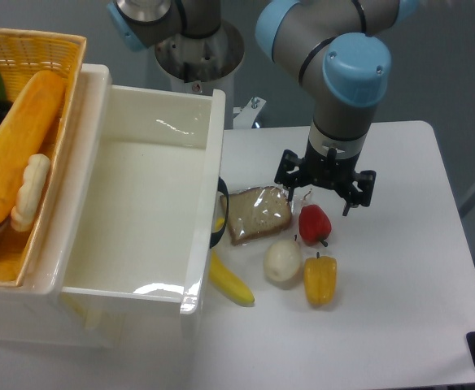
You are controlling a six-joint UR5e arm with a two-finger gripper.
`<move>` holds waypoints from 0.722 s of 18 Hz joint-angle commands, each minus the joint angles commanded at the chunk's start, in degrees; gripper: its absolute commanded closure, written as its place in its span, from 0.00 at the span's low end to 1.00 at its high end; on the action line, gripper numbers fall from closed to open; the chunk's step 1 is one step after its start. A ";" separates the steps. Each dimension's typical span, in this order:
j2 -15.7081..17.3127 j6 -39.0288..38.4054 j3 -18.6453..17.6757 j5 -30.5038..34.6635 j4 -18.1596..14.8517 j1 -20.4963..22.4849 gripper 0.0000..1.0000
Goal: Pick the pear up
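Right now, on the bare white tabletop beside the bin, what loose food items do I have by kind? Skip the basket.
Pear: 1
Red pepper: 1
Yellow bell pepper: 1
Banana: 1
Bread slice: 1
Total: 5

pear (282, 262) cream-white | bell pepper (320, 279) yellow | red pepper (314, 223) | banana (230, 280) yellow

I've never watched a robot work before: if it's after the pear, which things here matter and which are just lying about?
Part of the job:
pear
gripper

Just lying about:
red pepper
yellow bell pepper
slice of bread
banana
white bin
wicker basket
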 joint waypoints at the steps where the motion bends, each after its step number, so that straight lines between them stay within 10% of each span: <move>1: 0.00 0.00 -0.35 0.00 0.09 0.00 0.00; 13: -0.88 -0.70 -3.07 0.00 0.26 2.46 0.00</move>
